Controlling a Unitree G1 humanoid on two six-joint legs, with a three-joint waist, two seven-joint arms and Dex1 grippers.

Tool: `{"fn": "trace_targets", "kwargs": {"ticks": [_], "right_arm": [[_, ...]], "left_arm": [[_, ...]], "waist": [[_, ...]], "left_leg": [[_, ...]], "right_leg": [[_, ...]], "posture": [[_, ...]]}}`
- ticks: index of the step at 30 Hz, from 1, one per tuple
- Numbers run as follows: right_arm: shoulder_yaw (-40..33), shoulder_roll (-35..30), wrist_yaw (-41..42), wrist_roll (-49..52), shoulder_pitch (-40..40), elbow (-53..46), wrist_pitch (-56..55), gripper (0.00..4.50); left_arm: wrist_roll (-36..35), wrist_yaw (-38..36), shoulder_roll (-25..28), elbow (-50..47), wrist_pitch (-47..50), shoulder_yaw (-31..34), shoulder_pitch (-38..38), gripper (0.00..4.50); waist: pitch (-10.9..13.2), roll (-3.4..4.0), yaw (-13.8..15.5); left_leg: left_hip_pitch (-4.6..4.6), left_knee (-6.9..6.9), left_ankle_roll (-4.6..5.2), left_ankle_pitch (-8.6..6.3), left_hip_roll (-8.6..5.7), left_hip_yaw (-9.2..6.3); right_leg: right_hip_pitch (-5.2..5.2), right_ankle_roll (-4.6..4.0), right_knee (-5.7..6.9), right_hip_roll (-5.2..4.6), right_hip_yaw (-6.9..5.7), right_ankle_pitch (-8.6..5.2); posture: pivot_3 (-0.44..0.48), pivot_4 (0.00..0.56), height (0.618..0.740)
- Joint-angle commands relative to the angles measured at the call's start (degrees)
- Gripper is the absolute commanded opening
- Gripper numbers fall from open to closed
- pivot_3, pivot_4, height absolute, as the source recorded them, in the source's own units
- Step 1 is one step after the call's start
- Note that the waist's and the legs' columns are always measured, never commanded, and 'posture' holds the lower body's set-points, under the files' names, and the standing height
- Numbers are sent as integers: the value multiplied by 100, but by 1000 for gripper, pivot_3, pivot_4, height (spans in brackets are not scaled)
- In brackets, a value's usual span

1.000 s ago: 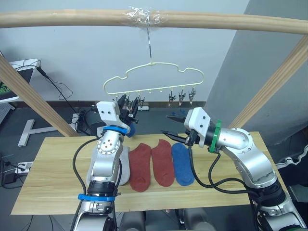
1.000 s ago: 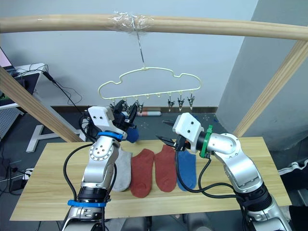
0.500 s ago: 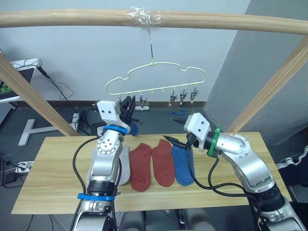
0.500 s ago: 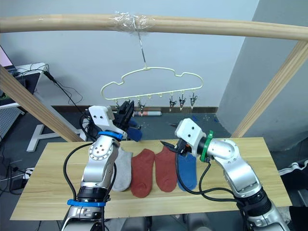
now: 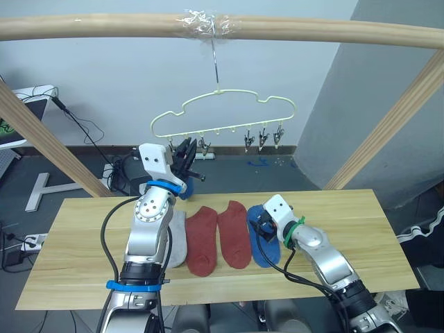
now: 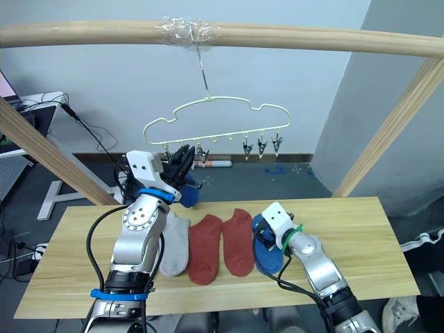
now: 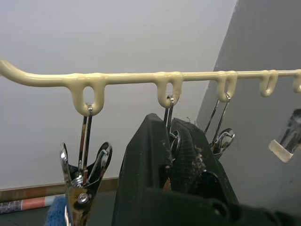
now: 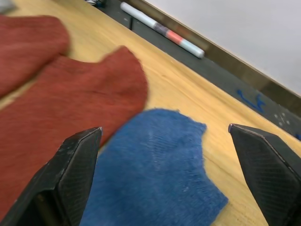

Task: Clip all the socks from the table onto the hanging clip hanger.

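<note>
Socks lie in a row on the table (image 5: 83, 277) in the left eye view: a light grey sock (image 5: 177, 239) at the left, mostly behind the left arm, then two rust red socks (image 5: 203, 241) (image 5: 234, 234), then a blue sock (image 5: 263, 244) at the right. The right gripper (image 5: 263, 227) hangs low over this blue sock. The left gripper (image 5: 184, 154) is raised to the left end of the clip hanger (image 5: 222, 114), and a second blue sock (image 5: 190, 187) hangs just below it.

In the right eye view the hanger's hook hangs from a taped spot on the wooden pole (image 6: 347, 36).

The left wrist view shows the left fingers (image 7: 146, 165) pressed together on a metal clip (image 7: 168, 106), with a free clip (image 7: 82, 183) beside it.

The right wrist view shows the right fingers (image 8: 75, 165) spread wide apart, straddling the blue sock's cuff end (image 8: 160, 174). The knit looks soft, light and limp, so it will probably drape and fold when lifted. A pinch at the cuff edge seems best, leaving a free border for a clip to bite.
</note>
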Motion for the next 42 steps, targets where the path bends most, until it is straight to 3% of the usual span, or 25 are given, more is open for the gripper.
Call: {"fn": "trace_targets", "kwargs": {"ticks": [1, 3, 5, 9, 17, 21, 25, 28, 32, 42], "right_arm": [[-173, 218, -167, 10, -237, 454, -253, 4500], [-307, 426, -281, 92, -416, 996, -306, 4500], [-396, 536, -324, 120, -512, 1324, -299, 4156], [-475, 632, -239, 168, -542, 1526, -277, 2912], [-382, 554, -70, 44, -377, 1231, -407, 0], [-26, 312, 312, -143, -359, 400, -490, 0], [534, -45, 927, -384, -572, -794, -514, 0], [789, -60, 1114, -495, -839, -1099, -602, 0], [971, 308, 1160, -498, -1392, -1033, -736, 0], [919, 868, 1046, -459, -1968, -166, -1226, 0]], "left_arm": [[-69, -60, 57, -267, 36, 35, 5, 121], [-79, -73, 67, -278, 94, 44, 1, 121], [-77, -79, 73, -293, 131, 51, -4, 121], [-75, -84, 95, -341, 213, 67, 3, 121], [-380, -258, 148, -636, 691, 160, 3, 121], [-908, -615, 314, -879, 1192, 304, -70, 121], [-1901, -1081, 594, -1207, 2166, 585, -154, 121], [-2426, -1230, 753, -1317, 2716, 747, -195, 121], [-3054, -1297, 880, -1423, 3413, 906, -281, 121], [-3149, -1220, 962, -1565, 3660, 800, -305, 121]], "waist": [[0, 0, -1], [0, 0, -2], [1, 1, 0], [1, 2, 14], [1, 2, 20], [12, 5, 17], [28, 3, -15], [28, 2, -16], [36, -9, -13], [35, -12, 52]], "left_leg": [[0, 0, 0, 0, 1, 0], [1, 0, 0, 0, 1, 0], [1, 0, 0, 0, 1, 0], [0, -1, 0, 0, 0, 0], [1, -1, 0, 0, 1, -1], [-1, -1, 0, 0, 1, 0], [-2, -1, 0, 0, 4, -3], [0, -4, 0, 0, 5, -10], [-2, -3, -1, 0, 4, -9], [-6, -3, -3, 0, 1, -9]], "right_leg": [[0, -1, 0, 0, 0, 0], [0, -5, 0, 0, 0, 3], [0, -6, 1, 1, 0, 3], [0, -7, -1, 0, 1, 4], [0, -4, 1, 0, -1, 2], [-1, 0, -1, 0, 1, 0], [-4, 3, 2, 2, -3, -2], [-3, 4, 1, 5, -8, -3], [-3, 4, -1, 4, -7, -3], [-4, -25, -2, -5, -10, 14]], "posture": [[-15, 208, 705], [-10, 209, 705], [-10, 209, 705], [1, 209, 705], [-3, 209, 705], [-3, 209, 705], [-4, 206, 705], [-3, 201, 705], [-3, 198, 705], [11, 178, 705]]}}
